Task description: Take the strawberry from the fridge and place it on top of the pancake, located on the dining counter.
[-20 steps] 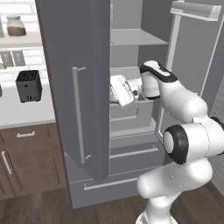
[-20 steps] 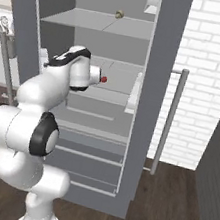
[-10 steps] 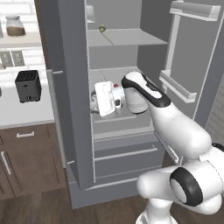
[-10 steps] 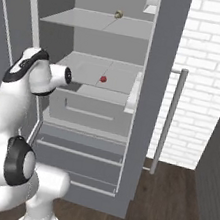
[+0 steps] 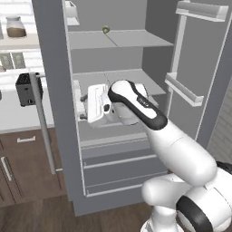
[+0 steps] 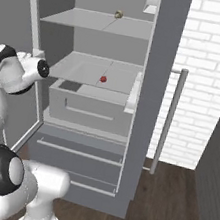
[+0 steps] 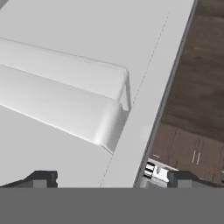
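At the far left of the left base view, a small black box-shaped toaster (image 5: 27, 89) sits on a white tabletop (image 5: 18, 118) above brown wood cabinets (image 5: 22, 167). Next to it, the tall grey fridge (image 5: 54, 136) stands with both doors open. The left door, with its long slim handle (image 5: 43, 122), sticks out toward the camera.

In the middle of that view, the white arm bends into the fridge, and its gripper (image 5: 84, 103) points left, at the inside of the left door. In the hand view, the two dark fingertips (image 7: 41, 178) sit far apart at the bottom corners, so the gripper is wide open and holds nothing. Ahead of it is a pale door shelf (image 7: 65, 100) and the door's edge.

In the right base view, the small red strawberry (image 6: 103, 79) lies on the pale grey middle shelf (image 6: 78, 69), left of the frame's centre and above a wide drawer (image 6: 89, 111). A small round yellow-green thing (image 6: 118, 14) sits on the top shelf; what it is cannot be told.

The gripper is aimed away from the strawberry. I think it could bump the door shelf, because that looks very close. When it turns toward the strawberry, the arm could hit the shelf edge. The strawberry is small and round, so a poke could make it roll back.
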Robot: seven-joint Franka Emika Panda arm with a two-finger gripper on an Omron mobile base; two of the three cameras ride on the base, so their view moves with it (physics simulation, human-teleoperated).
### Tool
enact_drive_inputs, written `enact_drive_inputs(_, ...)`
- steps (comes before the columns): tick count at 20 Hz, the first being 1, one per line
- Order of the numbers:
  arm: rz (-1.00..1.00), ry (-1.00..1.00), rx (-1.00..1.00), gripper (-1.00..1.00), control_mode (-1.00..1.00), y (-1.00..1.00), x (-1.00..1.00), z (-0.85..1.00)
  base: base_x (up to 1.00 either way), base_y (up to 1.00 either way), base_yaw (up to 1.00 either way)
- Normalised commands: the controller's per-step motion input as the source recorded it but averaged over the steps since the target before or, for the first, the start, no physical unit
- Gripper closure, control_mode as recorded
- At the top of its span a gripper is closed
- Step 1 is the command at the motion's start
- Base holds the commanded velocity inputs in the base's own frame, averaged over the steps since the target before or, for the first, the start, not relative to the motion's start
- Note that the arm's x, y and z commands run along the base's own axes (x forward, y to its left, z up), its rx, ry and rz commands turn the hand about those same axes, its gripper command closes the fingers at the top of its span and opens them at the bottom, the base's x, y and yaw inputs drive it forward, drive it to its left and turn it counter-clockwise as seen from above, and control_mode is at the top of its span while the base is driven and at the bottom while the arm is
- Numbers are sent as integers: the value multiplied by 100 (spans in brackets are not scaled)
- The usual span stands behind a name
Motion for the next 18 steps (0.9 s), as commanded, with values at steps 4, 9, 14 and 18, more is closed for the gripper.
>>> enact_drive_inputs(4,-6,0,0,-100,-100,-99,0,15,0,0,0)
enact_drive_inputs(9,5,0,-27,-100,-100,-100,1,-2,0,0,0)
enact_drive_inputs(14,47,9,-76,-100,-100,-72,-1,-33,0,0,0)
enact_drive_inputs(18,71,1,-64,-100,-100,-28,-23,-36,0,0,0)
